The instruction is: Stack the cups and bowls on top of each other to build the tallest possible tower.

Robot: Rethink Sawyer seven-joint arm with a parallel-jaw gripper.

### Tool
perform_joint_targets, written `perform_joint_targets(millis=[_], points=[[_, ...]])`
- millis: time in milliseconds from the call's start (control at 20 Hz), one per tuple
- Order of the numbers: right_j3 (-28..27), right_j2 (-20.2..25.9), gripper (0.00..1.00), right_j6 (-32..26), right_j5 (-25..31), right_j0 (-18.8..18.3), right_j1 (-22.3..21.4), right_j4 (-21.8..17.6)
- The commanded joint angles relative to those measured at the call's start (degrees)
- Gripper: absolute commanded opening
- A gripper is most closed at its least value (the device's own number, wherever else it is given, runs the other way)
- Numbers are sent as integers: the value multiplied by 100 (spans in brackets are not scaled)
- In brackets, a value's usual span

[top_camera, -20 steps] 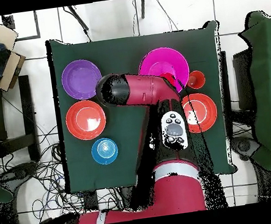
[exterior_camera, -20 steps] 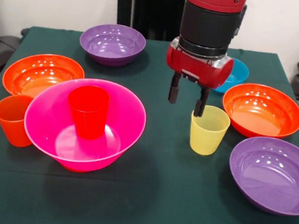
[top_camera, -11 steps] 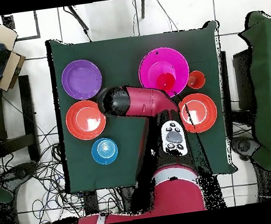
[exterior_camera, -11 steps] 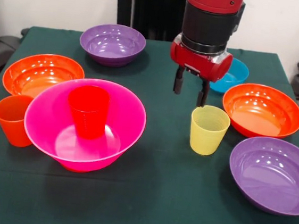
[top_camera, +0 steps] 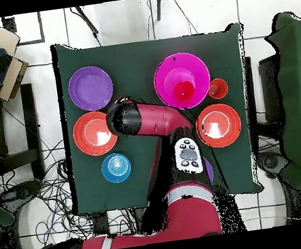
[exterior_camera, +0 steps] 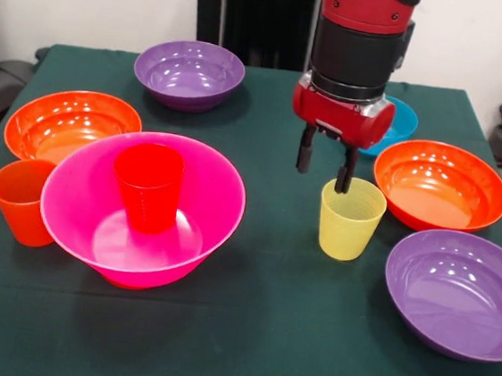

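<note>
Cups and bowls are spread over the green table (exterior_camera: 254, 332), and only 1 piece is stacked. In the front view the big pink bowl (exterior_camera: 207, 179) is seen at the near left with the red cup (exterior_camera: 148, 186) standing upright inside it. The orange cup (exterior_camera: 18, 199) is set just beside the pink bowl's left wall, whether touching cannot be told. A wide orange bowl (exterior_camera: 69, 124) lies behind that cup, and a purple bowl (exterior_camera: 189, 74) is placed at the far side. The yellow cup (exterior_camera: 349, 221) stands upright alone near the middle. The gripper (exterior_camera: 325, 167) is held over the yellow cup's far rim, its 2 fingers spread apart; 1 fingertip (exterior_camera: 344, 184) is at the rim, the other is outside on the left. To the right lie a second orange bowl (exterior_camera: 440, 185) and a second purple bowl (exterior_camera: 460, 291). The small blue bowl (exterior_camera: 401, 123) is partly hidden behind the arm.
</note>
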Motion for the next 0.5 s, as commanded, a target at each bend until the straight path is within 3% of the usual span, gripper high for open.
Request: perform_joint_targets(millis=[50,500], points=[[321,358,100,1198,-573,267,386,295],[421,274,100,1164,-841,365,473,496]])
